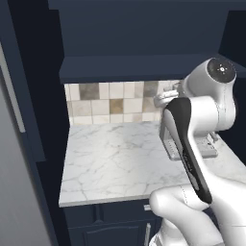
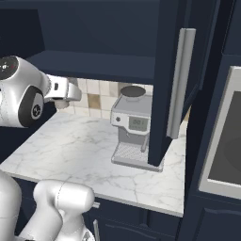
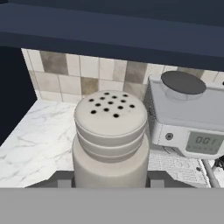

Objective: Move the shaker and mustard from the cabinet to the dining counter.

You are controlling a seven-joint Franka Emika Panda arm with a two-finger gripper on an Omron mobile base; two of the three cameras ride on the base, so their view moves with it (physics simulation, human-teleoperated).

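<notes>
Hand view: I see the shaker point(image 3: 110, 140) gripped upright in my gripper point(image 3: 109, 181), raised over the marble worktop point(image 3: 30, 144), just beside the coffee machine point(image 3: 188, 118).

Kitchen, tiled backsplash point(image 1: 110, 103), coffee machine point(image 2: 134, 129)

A silver coffee machine point(image 2: 133, 127) with a small display and a dark round lid stood on the white grey-veined marble table point(image 1: 115, 158), its back near the beige and brown tiled backsplash point(image 1: 113, 102). Navy lower cabinets point(image 1: 108, 223) ran beneath. A built-in oven point(image 2: 225, 141) sat at the right.
</notes>
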